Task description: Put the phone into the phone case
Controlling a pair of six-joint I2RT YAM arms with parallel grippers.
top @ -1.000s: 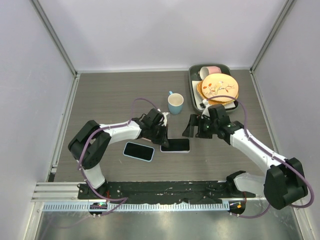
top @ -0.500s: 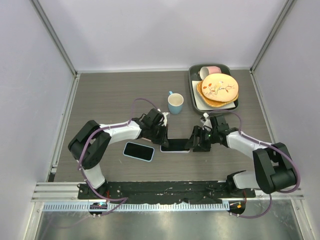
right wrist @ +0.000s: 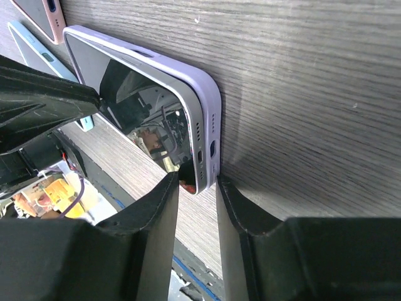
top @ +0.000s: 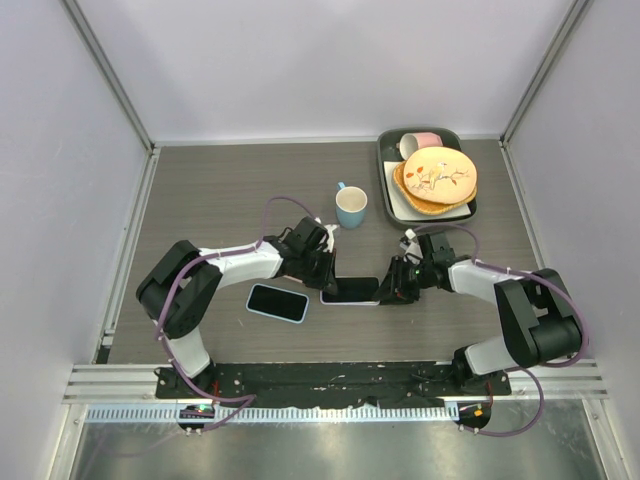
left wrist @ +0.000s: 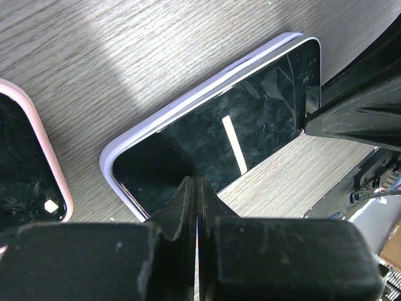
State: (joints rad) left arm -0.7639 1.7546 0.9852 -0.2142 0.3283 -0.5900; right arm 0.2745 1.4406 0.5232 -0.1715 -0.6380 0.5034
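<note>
One phone (top: 350, 290) lay screen up on the table (top: 220, 190), resting on one lilac phone case (right wrist: 210, 119), between the two grippers; one more dark slab with a pale rim (top: 277, 302) lay just to its left, apart from it; one blue mug (top: 351, 207) stood beyond; one tray (top: 385, 165) at the far right held a stack of plates, the top plate (top: 440, 175) orange and patterned, and one pink cup (top: 425, 140) on its side. The left gripper (left wrist: 196, 188) was fully closed, holding nothing, its joined fingertips over the near left part of the screen; the right gripper (right wrist: 197, 188) showed only a narrow gap, the right end of the phone and case between its fingers (right wrist: 229, 194); whether they pinched it could not be told.
</note>
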